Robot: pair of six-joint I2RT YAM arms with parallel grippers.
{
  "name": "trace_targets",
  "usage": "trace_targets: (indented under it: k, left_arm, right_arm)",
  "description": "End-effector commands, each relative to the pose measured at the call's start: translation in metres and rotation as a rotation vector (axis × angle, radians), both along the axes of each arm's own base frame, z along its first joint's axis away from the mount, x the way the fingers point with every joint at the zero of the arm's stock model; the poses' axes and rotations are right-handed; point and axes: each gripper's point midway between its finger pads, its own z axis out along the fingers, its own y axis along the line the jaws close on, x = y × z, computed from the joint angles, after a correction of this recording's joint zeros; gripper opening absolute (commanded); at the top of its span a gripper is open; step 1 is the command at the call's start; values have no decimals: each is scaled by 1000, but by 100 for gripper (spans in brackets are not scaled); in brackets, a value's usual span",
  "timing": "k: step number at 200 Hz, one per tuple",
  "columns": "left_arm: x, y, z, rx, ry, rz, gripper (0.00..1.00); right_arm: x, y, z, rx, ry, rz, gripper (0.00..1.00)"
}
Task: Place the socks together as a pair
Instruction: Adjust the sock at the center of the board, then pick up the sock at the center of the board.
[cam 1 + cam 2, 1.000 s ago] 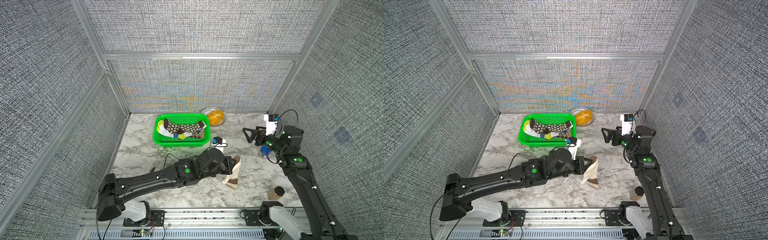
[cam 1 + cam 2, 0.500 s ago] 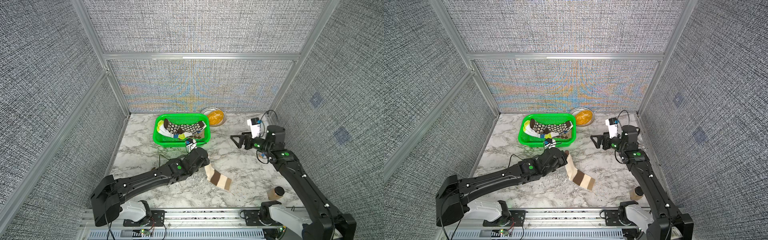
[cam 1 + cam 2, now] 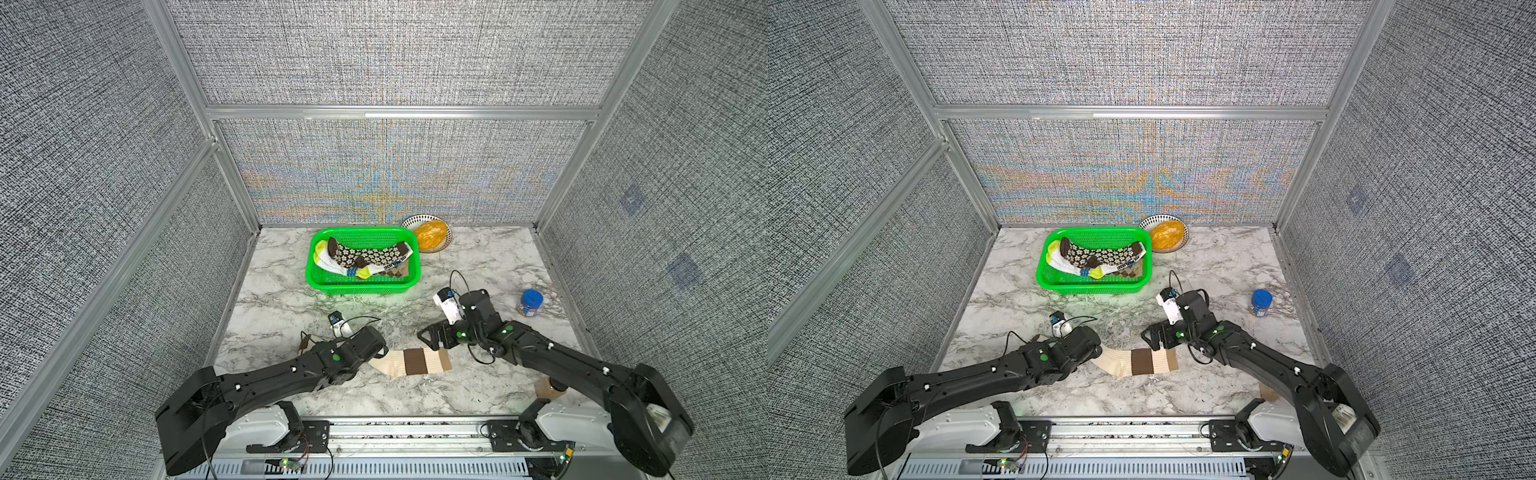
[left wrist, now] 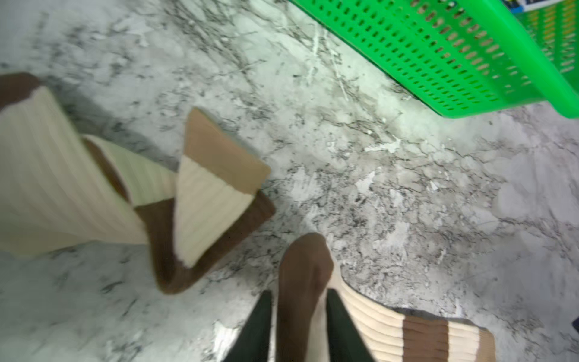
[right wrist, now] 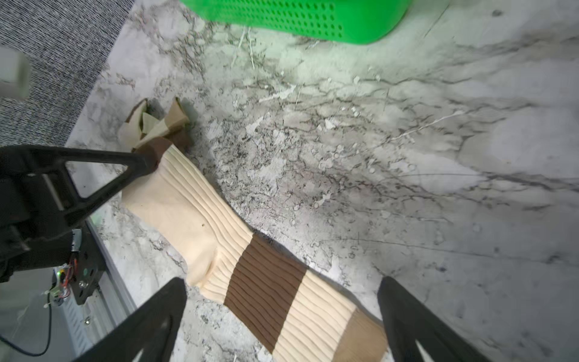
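Observation:
A cream brown-banded sock (image 3: 411,361) (image 3: 1138,361) lies flat on the marble near the front, seen in both top views. My left gripper (image 3: 376,353) (image 4: 297,301) is at its brown toe; the fingers stand slightly apart with the toe between them, so it is open. My right gripper (image 3: 428,338) (image 5: 282,319) hangs wide open over the cuff end of the sock (image 5: 282,291). A second cream brown-banded sock (image 4: 203,200) (image 5: 156,125) lies crumpled just beyond the toe. More socks fill the green basket (image 3: 361,286): a brown cream-flowered sock (image 3: 365,253) and a white sock with yellow and blue patches (image 3: 361,272).
A white bowl with an orange lump (image 3: 432,235) stands at the basket's back right corner. A blue-lidded jar (image 3: 530,303) is at the right. A tan cup (image 3: 548,386) sits under my right arm. Grey panel walls enclose the table on three sides.
The left arm pulled the hanging sock leftward and laid it flat, then its jaws parted. The right arm swung toward the front and down over the sock's cuff.

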Motion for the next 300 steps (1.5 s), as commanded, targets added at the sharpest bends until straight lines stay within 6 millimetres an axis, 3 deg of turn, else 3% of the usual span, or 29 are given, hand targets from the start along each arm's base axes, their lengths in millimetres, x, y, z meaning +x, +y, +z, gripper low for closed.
trace_targets:
  k: [1, 4, 6, 25, 38, 80, 119, 149, 181, 195, 223, 230, 242, 258, 300]
  left_arm:
    - [-5, 28, 15, 105, -17, 13, 83]
    - [-5, 30, 18, 118, -22, 2, 96]
    - [-5, 31, 21, 121, -27, -4, 98]
    - [-8, 54, 40, 199, -18, -18, 99]
    - [-12, 77, 42, 236, 12, 11, 99]
    - [-17, 131, 16, 143, 138, 127, 99]
    - [5, 142, -16, 71, 256, 150, 96]
    - [22, 152, -37, 84, 332, 164, 77]
    - [30, 163, -58, 64, 374, 184, 46]
    - [38, 156, -63, 37, 374, 157, 35]
    - [50, 132, -60, -43, 407, 38, 27]
    - [52, 127, -59, -67, 400, 26, 16]
    - [54, 123, -52, -86, 374, 14, 1]
    - [58, 108, -25, -122, 303, -40, 0]
    - [44, 31, 106, -201, -1, -273, 0]
  right_arm:
    - [6, 13, -3, -21, -27, -32, 98]
    - [6, 16, -4, -21, -27, -24, 98]
    - [6, 18, -3, -22, -27, -19, 98]
    - [7, 28, 0, -1, -33, -8, 98]
    - [9, 32, 2, 14, -43, -7, 98]
    - [7, 38, 8, 23, -56, 40, 98]
    - [3, 40, 13, 41, -72, 70, 98]
    - [-1, 37, 17, 36, -88, 86, 98]
    - [-7, 30, 22, 44, -112, 85, 98]
    - [-8, 28, 26, 52, -126, 80, 98]
    - [-7, 27, 31, 51, -143, 78, 98]
    - [-6, 27, 33, 49, -146, 79, 98]
    - [-5, 27, 36, 51, -153, 76, 98]
    - [-2, 27, 42, 59, -166, 68, 98]
    - [16, 9, 59, 129, -166, -9, 98]
